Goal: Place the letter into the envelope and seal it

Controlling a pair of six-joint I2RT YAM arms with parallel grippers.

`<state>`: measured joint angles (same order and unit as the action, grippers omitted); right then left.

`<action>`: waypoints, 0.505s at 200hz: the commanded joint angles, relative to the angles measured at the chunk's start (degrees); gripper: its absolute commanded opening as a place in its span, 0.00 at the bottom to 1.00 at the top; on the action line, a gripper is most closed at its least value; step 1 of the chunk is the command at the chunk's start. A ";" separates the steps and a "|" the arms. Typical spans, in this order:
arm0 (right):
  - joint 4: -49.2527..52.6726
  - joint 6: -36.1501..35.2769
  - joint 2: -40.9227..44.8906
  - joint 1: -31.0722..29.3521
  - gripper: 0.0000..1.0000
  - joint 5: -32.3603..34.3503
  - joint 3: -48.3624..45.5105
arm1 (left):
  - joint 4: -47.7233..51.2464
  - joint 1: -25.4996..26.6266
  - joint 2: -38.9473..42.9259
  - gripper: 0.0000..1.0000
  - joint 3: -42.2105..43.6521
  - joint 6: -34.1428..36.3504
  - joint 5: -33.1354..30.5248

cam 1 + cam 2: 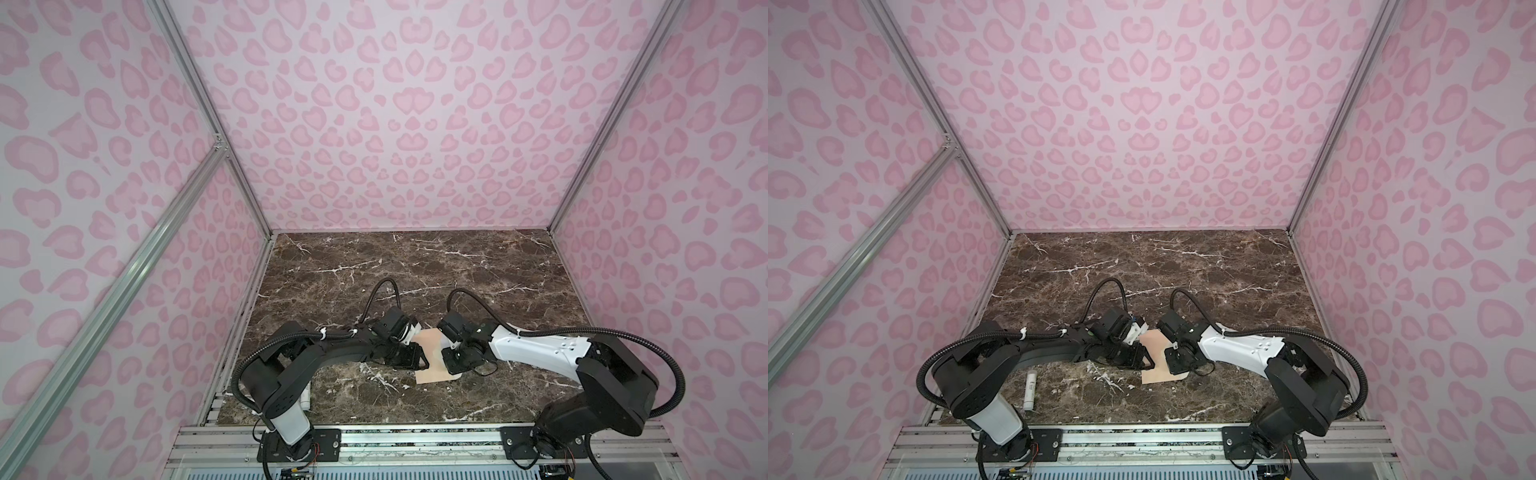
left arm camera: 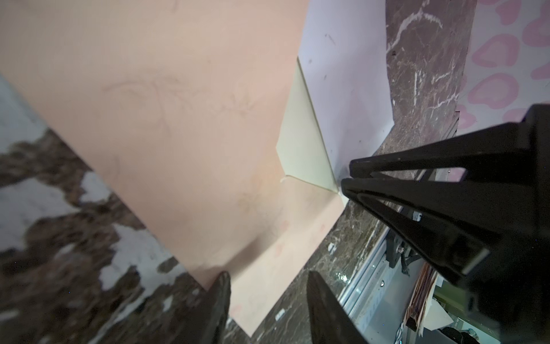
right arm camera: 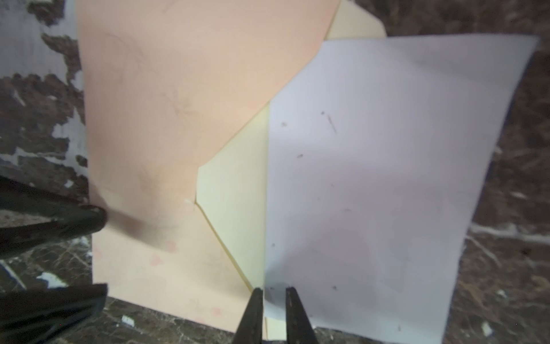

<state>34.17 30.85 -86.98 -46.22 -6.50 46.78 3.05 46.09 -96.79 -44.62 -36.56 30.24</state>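
- My right gripper (image 3: 273, 289) is closest to the work. Its jaws stand close together on either side of one corner of the letter (image 3: 387, 178), with a slim gap showing. I cannot tell whether they actually grip the paper.
- The letter lies flat on the side of the envelope (image 3: 178, 89) that faces my right arm. Its leading edge runs at a slant to the envelope's mouth and rests over the pale inner side. One corner looks tucked under the peach front; the rest is outside.
- I judge the coming move to be a straight slide across that edge, into the envelope and toward my left gripper (image 2: 268, 275). My right arm is the one placed for it.
- The letter is plain whitish-grey with a few dark specks. The corner between my jaws curls up a little, so I expect the sheet could buckle if pushed.
- The envelope is peach and faintly creased, with a notched mouth, and lies flat on the marble table (image 1: 1183, 270).
- At the envelope's edge away from the letter, my left gripper's fingers are spread and hold nothing. One tip presses on the peach paper.
- A white tube (image 1: 1030, 389) lies well apart from the envelope, near my left arm's base.
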 commanded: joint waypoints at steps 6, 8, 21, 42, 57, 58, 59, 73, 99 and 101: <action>1.38 -0.88 0.19 0.15 0.19 -0.18 0.50 | 3.93 -0.29 -0.81 0.46 0.30 1.27 -3.14; 1.41 -0.95 0.15 0.16 0.19 -0.16 0.50 | 3.97 -0.29 -0.80 0.46 0.25 1.30 -3.18; 1.51 -1.14 -0.17 0.28 0.18 0.03 0.35 | 4.33 -0.40 -0.86 0.46 0.09 1.53 -3.42; 1.51 -1.34 -1.18 0.25 0.17 0.22 0.40 | 4.68 -0.49 -0.95 0.46 -0.11 1.73 -3.41; 1.35 -1.41 -1.75 0.25 0.16 0.33 0.37 | 4.68 -0.47 -0.94 0.46 -0.22 1.83 -3.34; 1.34 -1.41 -1.77 0.25 0.16 0.34 0.35 | 4.68 -0.47 -0.94 0.45 -0.21 1.79 -3.30; 1.34 -1.41 -1.82 0.25 0.16 0.30 0.38 | 4.68 -0.47 -0.94 0.45 -0.21 1.82 -3.28; 1.36 -1.58 -2.28 0.16 0.15 0.59 0.38 | 4.65 -0.48 -0.94 0.45 -0.24 1.82 -3.28; 1.68 -1.86 -3.07 -0.01 0.13 1.42 0.36 | 4.58 -0.50 -0.98 0.45 -0.07 1.93 -3.34; 1.69 -1.87 -3.17 -0.01 0.13 1.54 0.36 | 4.55 -0.48 -1.04 0.45 -0.04 1.93 -3.34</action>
<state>34.57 29.76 -89.30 -46.04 -6.70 47.16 3.75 45.60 -97.17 -45.01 -35.77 31.03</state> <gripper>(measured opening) 0.132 0.453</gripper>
